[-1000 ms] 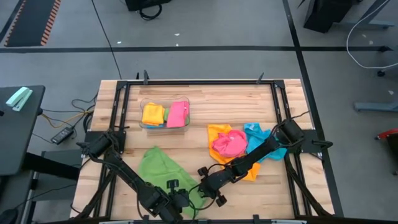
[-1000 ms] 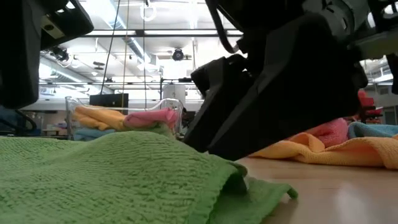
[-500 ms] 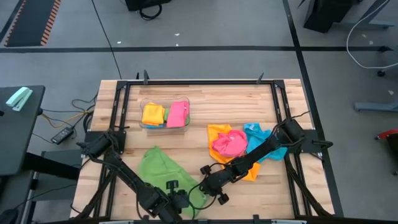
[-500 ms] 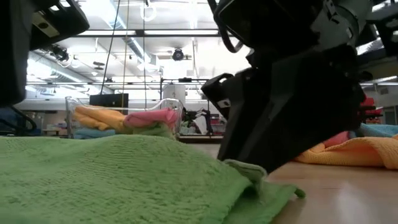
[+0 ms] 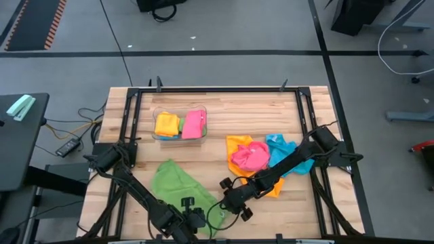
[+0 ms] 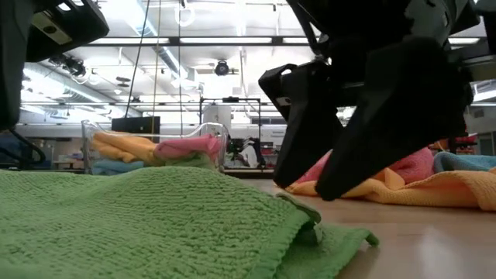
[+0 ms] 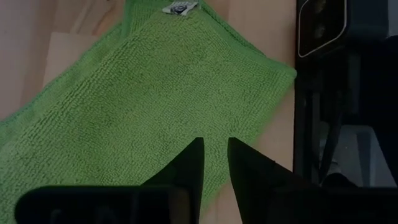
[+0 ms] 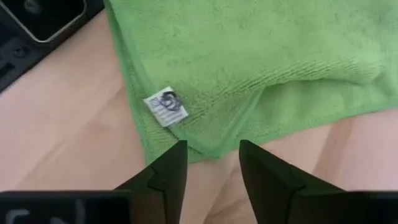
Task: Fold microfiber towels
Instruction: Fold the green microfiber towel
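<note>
Wooden table top (image 5: 224, 118) inside a black frame, grey shop floor around it, ceiling lights beyond.

Far left: clear plastic bin (image 5: 180, 125), holding folded cloths, yellow-orange and pink with a strip of blue beneath. These count as done.

Near left: green towel (image 5: 178, 186), spread on the boards with one edge doubled over, fold looks only begun. Left gripper (image 7: 215, 163) hangs low over its near edge, fingers a narrow slit apart, nothing visibly between them. Right gripper (image 8: 212, 167) stands just over the towel's right corner, fingers parted, holding nothing, the corner lying free on the table.

Centre right: loose heap, orange towel (image 5: 239, 146), pink towel (image 5: 249, 158), blue towel (image 5: 279, 149), all unfolded. Judged roughly midway, four cloths left.

Writing: small white tag (image 8: 165, 107) sewn at the green corner, dark round mark, too small to read.
</note>
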Action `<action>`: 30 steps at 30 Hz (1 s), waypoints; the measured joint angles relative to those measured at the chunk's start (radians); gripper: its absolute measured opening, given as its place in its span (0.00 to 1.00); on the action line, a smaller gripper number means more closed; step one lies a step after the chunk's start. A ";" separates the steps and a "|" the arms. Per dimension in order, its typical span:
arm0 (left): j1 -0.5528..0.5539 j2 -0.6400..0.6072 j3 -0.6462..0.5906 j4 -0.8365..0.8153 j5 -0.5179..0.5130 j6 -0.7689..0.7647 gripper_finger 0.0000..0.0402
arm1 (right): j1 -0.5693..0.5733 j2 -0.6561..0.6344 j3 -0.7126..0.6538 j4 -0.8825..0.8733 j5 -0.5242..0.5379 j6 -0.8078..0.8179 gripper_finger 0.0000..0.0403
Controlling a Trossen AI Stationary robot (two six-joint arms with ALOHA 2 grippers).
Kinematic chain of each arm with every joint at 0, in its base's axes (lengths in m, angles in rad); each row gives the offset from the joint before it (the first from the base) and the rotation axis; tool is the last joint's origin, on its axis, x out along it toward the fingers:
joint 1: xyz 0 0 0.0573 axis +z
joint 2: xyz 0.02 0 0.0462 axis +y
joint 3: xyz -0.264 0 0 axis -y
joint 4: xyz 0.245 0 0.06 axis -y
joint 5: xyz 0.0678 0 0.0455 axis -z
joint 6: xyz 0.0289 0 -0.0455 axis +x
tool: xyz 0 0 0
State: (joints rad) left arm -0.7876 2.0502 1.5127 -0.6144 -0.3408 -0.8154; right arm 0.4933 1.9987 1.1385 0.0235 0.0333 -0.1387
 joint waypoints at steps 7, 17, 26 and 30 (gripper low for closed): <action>0.000 0.000 0.000 0.001 0.000 0.000 0.18 | -0.006 0.019 -0.002 0.021 0.002 -0.024 0.34; 0.000 0.000 -0.001 0.011 0.000 0.000 0.20 | -0.007 0.049 0.000 0.057 -0.004 -0.030 0.27; -0.001 0.000 -0.002 0.011 0.000 -0.001 0.18 | -0.017 0.049 -0.001 0.039 -0.004 -0.014 0.11; -0.001 0.000 -0.002 0.012 0.000 -0.001 0.20 | -0.019 0.049 -0.003 0.040 -0.005 -0.014 0.02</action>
State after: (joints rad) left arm -0.7887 2.0502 1.5112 -0.6025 -0.3405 -0.8162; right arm 0.4744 2.0480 1.1358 0.0635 0.0284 -0.1527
